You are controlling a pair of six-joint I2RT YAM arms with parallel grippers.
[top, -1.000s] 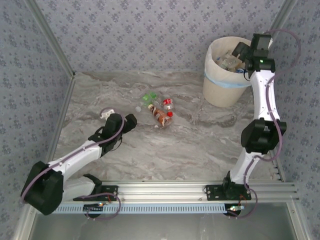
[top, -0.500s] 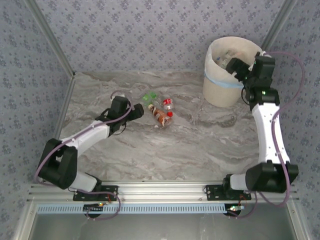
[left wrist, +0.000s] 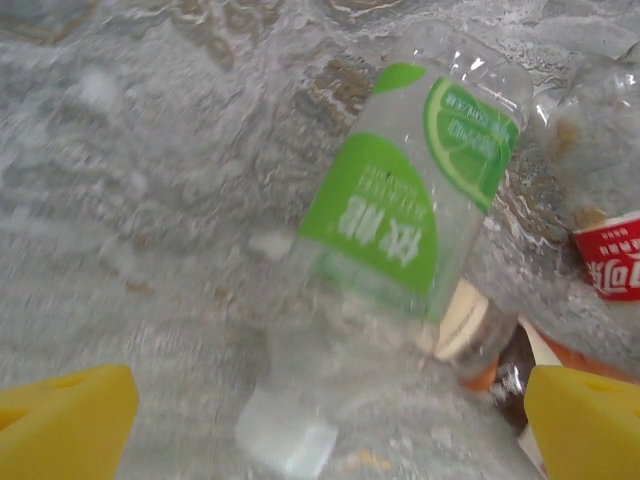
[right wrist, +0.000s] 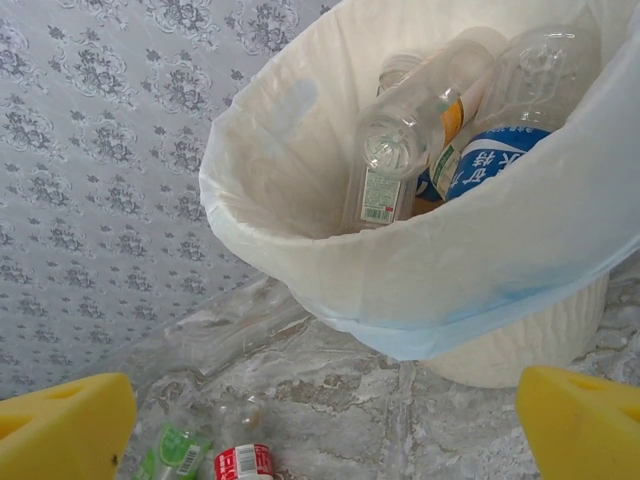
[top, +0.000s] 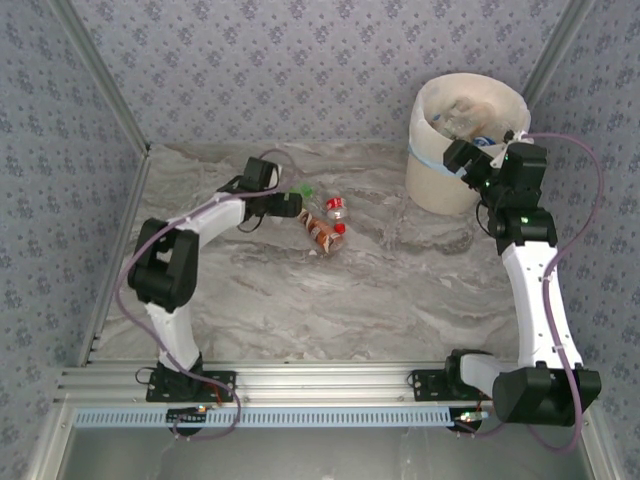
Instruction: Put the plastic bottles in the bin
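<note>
a grey marbled table (top: pixel 400 290) is seen, with a round cream bin (top: pixel 440 190) stood in its far right corner. the bin is lined with a white bag (right wrist: pixel 330 250) edged in pale blue and folded over the rim. several clear bottles are piled inside, among them a blue-label bottle (right wrist: pixel 495 160) and a white-label bottle (right wrist: pixel 383 175). the right gripper (top: pixel 460 158) is held just outside the bin's near left side, its jaws spread wide and nothing gripped. the left gripper (top: pixel 290 205) is set low near the middle of the far edge, its jaws likewise spread wide and empty. three loose bottles are laid there close together. a green-label bottle (left wrist: pixel 400 210), clear and printed with a lime slice, is laid flat on the table between the left gripper's yellow pads (left wrist: pixel 60 420) and is touched by neither. a red-label bottle (top: pixel 336 207) and a brown bottle (top: pixel 322 233) are placed just beside it, on the bin's side.
</note>
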